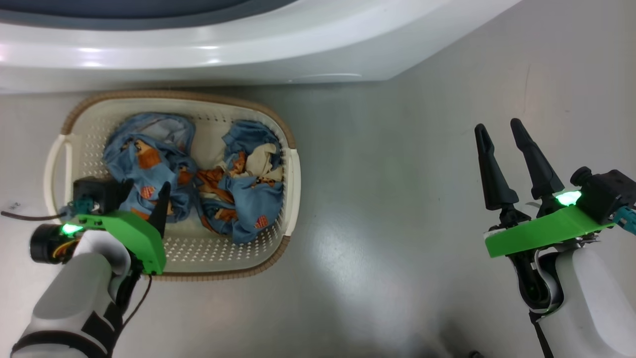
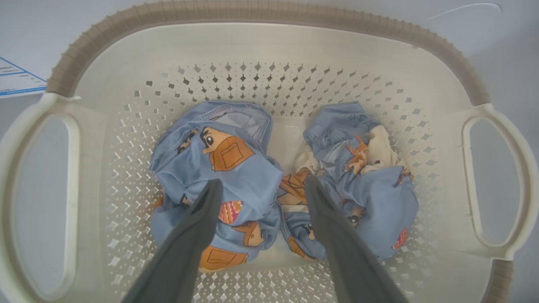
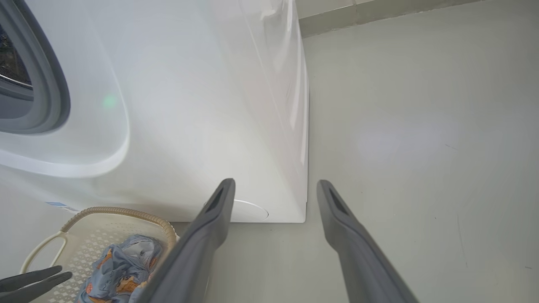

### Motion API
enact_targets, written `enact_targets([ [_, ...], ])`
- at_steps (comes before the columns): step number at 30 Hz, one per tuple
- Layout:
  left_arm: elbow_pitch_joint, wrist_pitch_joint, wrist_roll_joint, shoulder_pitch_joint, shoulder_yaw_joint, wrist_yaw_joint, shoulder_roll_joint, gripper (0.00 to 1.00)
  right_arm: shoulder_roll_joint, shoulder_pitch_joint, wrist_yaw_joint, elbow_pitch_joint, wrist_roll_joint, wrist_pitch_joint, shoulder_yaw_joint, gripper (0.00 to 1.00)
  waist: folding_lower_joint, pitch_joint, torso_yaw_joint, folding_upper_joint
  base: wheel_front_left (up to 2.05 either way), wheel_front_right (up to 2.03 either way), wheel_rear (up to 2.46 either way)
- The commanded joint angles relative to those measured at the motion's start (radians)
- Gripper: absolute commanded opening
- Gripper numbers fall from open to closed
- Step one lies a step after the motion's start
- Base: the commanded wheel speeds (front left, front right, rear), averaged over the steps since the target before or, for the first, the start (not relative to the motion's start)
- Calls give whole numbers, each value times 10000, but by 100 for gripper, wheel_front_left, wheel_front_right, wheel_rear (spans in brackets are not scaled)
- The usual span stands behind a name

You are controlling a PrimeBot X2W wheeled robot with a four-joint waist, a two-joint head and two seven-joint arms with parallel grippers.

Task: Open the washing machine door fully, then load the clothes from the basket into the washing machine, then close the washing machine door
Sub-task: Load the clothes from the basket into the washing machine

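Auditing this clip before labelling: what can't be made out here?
- Drum opening: cut by right wrist view's left edge; door's swing cannot be told.
- Clothes: bunched in the basket; count unclear.
- Label: cut by left wrist view's left edge, print too small.

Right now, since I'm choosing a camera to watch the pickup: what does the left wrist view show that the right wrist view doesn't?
Left wrist view adds: the whole inside of the basket, both handles, and the clothes as two bundles under the open left gripper. Right wrist view adds: the washing machine front with its grey gasket, round service flap, and the open right gripper. Shared: basket, some clothes, the left gripper's tips, and the machine's blue label.
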Motion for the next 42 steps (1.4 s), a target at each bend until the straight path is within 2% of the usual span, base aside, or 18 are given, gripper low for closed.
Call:
enact_targets([
  [1, 71, -65, -144, -67, 105, -15, 440, 100, 29, 128, 16, -255, -169, -118, 244, 100, 1, 219, -85, 0, 0, 0, 0],
  [20, 779, -65, -1341, -1188, -1516, -15, 794, 100, 63, -373, 16, -727, -221, -118, 303, 100, 1, 1255, -321, 0, 0, 0, 0],
  [36, 1064, -65, -2121, -1534, -2431, -15, 1026, 100, 95, -477, 16, -859, -234, -118, 573, 100, 1, 1446, -643, 0, 0, 0, 0],
  [37, 1105, -65, -2177, -1560, -2492, -15, 1050, 93, 92, -481, 16, -871, -236, -118, 591, 100, 1, 1453, -663, 0, 0, 0, 0],
  [39, 1160, -65, -2309, -1630, -2570, -15, 1088, 38, 84, -491, 16, -891, -239, -118, 598, 100, 1, 1461, -680, 0, 0, 0, 0],
  [41, 1198, -65, -2429, -1676, -2659, -15, 1125, 0, 76, -484, 16, -888, -242, -118, 604, 100, 1, 1434, -687, 0, 0, 0, 0],
  [42, 1201, -65, -2497, -1694, -2677, -15, 1141, 0, 75, -478, 16, -880, -244, -118, 601, 100, 1, 1413, -685, 0, 0, 0, 0],
])
